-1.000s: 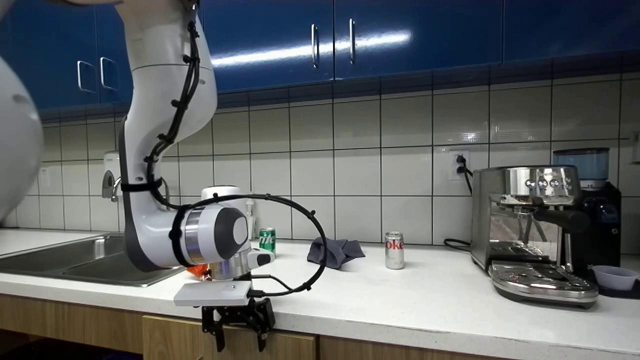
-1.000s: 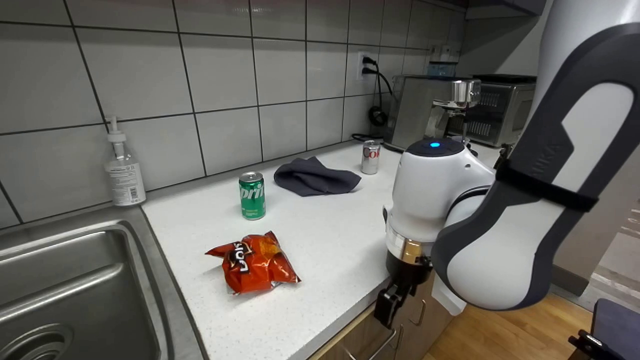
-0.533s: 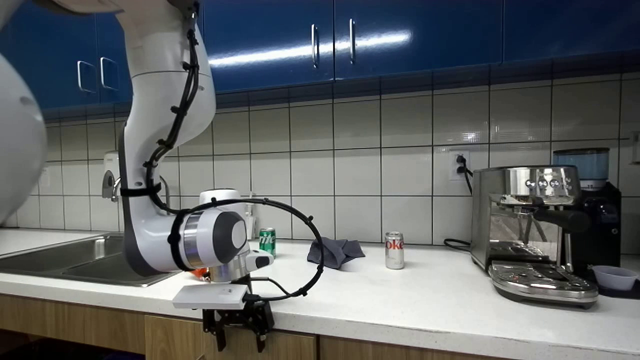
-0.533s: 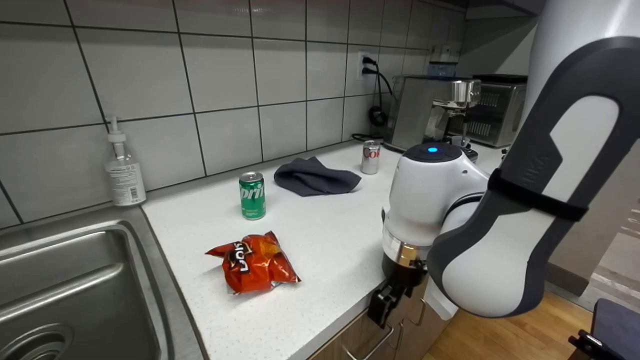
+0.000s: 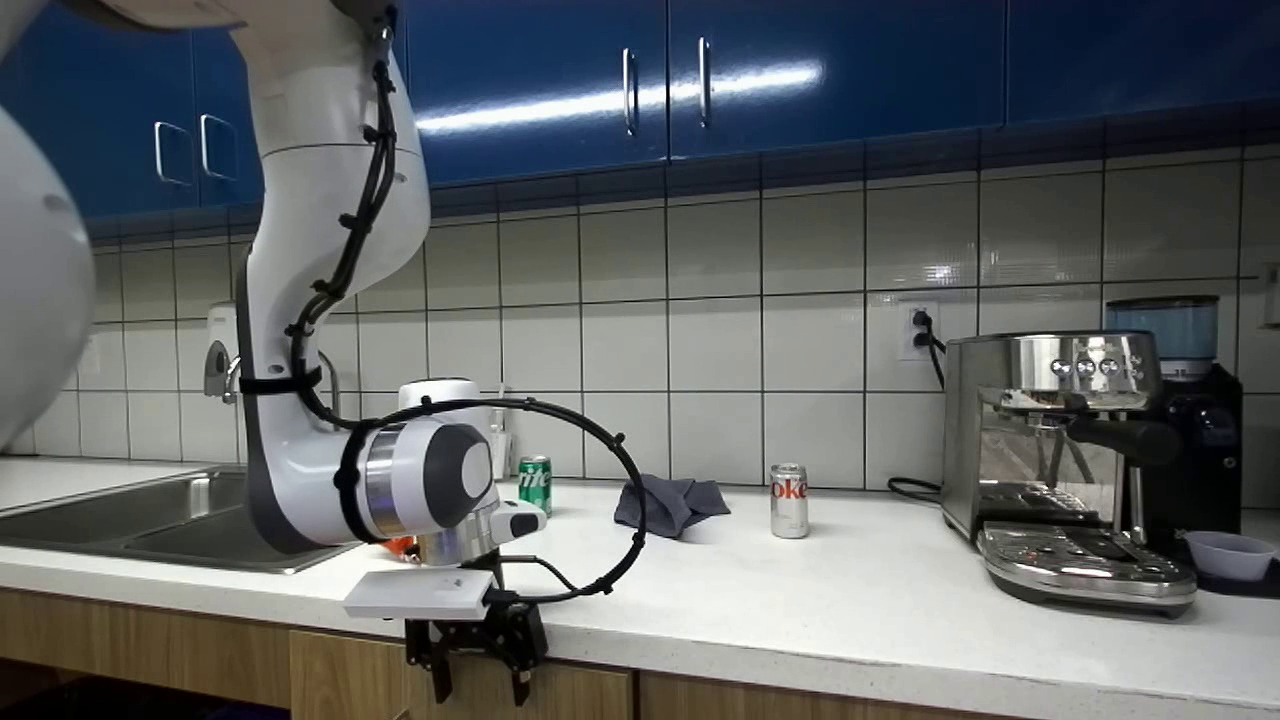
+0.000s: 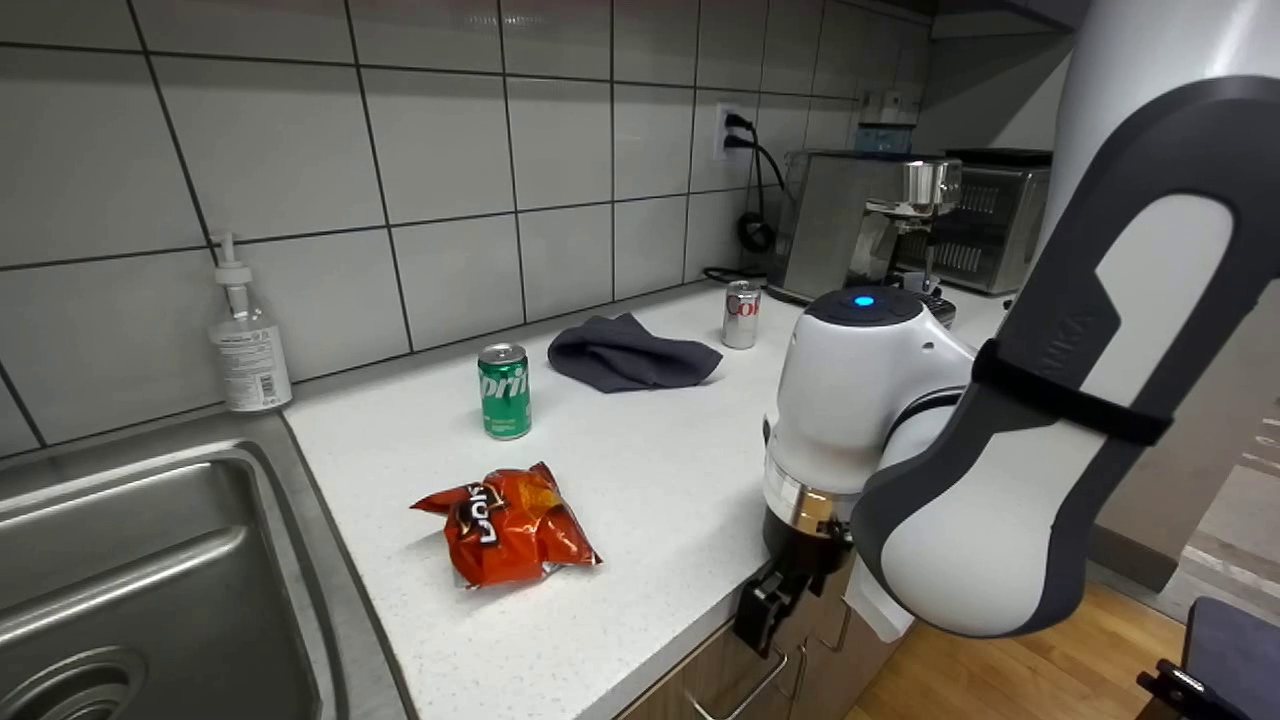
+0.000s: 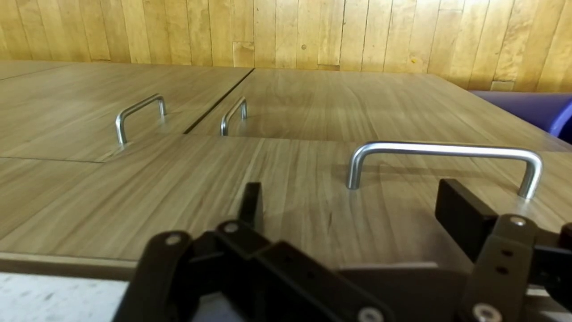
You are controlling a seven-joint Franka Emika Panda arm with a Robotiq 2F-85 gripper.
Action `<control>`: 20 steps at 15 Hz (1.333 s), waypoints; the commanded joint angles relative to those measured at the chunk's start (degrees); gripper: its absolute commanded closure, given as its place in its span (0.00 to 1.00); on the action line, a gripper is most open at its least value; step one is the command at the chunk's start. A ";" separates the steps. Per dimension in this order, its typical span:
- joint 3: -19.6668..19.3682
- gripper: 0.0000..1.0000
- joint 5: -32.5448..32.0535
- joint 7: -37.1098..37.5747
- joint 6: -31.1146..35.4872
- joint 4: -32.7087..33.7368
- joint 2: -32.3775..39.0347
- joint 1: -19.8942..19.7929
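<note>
My black gripper (image 7: 351, 197) points downward just off the front of the counter, its jaws wide apart with nothing between them. In both exterior views the gripper (image 5: 481, 688) (image 6: 762, 625) hangs beside the counter's front edge. A wooden drawer front (image 7: 295, 170) lies before the fingers in the wrist view. Nearest to the fingertips is a silver bar handle (image 7: 447, 149), apart from them and offset toward the right finger. In an exterior view a similar bar handle (image 6: 750, 692) shows below the gripper.
On the white counter (image 6: 640, 470) are an orange chip bag (image 6: 515, 530), a green can (image 6: 505, 395), a dark cloth (image 6: 630, 355) and a silver can (image 5: 789, 503). A sink (image 6: 170, 560) adjoins it. An espresso machine (image 5: 1060, 450) stands farther along.
The arm has come down slightly, and the gripper has shifted a little toward the sink along the counter front. During the last half second it has barely moved. The jaws have stayed open.
</note>
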 commanded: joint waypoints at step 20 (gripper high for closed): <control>-2.27 0.00 -3.93 2.24 -3.29 -10.71 -25.64 2.07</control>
